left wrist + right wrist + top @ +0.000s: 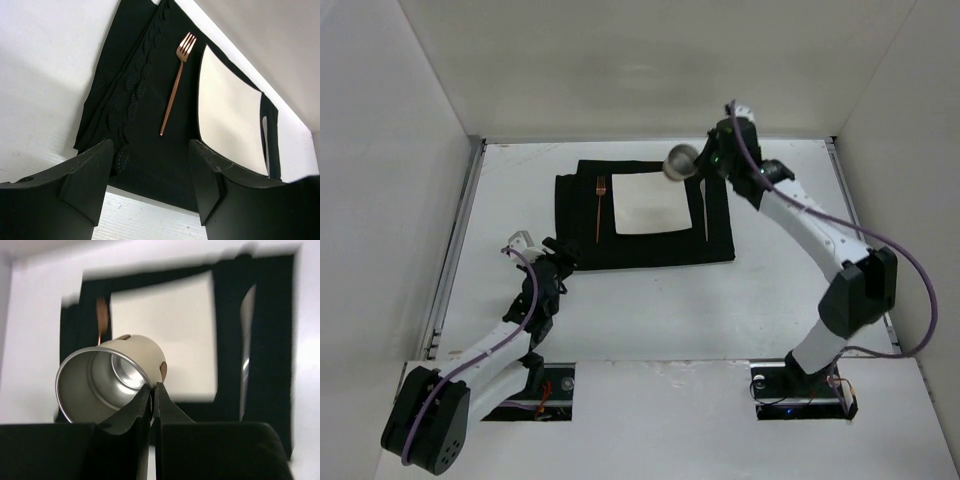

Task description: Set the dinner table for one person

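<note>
Steel cup [111,380] hung tilted over the black mat's [650,250] far edge, its wall pinched by the right gripper [154,391]; left gripper [150,146] gaped empty beside that mat.

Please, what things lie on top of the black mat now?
On the black mat lie a copper fork, a square white plate and a thin utensil right of it. The metal cup, held above, hides a patch near the plate's far corner.

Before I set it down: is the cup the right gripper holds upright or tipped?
Tipped. The cup is held sideways by the right gripper, rim pinched, its empty mouth facing the wrist camera.
</note>
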Controlling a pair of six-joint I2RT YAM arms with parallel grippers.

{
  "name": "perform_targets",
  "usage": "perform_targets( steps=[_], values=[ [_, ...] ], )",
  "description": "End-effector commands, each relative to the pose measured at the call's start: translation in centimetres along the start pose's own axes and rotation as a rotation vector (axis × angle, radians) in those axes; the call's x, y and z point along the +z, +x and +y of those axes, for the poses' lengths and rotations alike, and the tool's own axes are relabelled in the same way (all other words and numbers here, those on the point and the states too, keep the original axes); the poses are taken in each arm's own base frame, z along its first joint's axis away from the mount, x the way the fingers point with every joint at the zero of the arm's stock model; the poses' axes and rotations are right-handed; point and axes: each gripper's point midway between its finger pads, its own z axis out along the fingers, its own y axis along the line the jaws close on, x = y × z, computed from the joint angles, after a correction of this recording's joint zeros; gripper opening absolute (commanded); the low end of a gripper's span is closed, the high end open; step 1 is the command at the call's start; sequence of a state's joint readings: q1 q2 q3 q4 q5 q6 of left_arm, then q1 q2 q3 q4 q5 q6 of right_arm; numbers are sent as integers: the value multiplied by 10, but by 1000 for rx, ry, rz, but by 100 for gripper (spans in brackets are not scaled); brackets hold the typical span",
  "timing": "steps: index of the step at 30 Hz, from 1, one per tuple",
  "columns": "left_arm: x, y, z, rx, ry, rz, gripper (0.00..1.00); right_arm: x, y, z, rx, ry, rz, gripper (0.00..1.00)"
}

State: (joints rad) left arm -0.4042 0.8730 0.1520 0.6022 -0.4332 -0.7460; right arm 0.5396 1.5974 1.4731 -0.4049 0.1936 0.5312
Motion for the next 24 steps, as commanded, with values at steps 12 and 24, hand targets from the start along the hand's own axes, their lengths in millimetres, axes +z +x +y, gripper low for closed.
perform_targets(
  steps=[12, 24],
  values=[
    [5, -3, -7, -25, 17, -24, 60, 124, -79, -151, 101, 314, 11, 7],
    [7, 2, -5, -25, 11, -8, 61, 149, -51, -171, 93, 356, 79, 8]
  ],
)
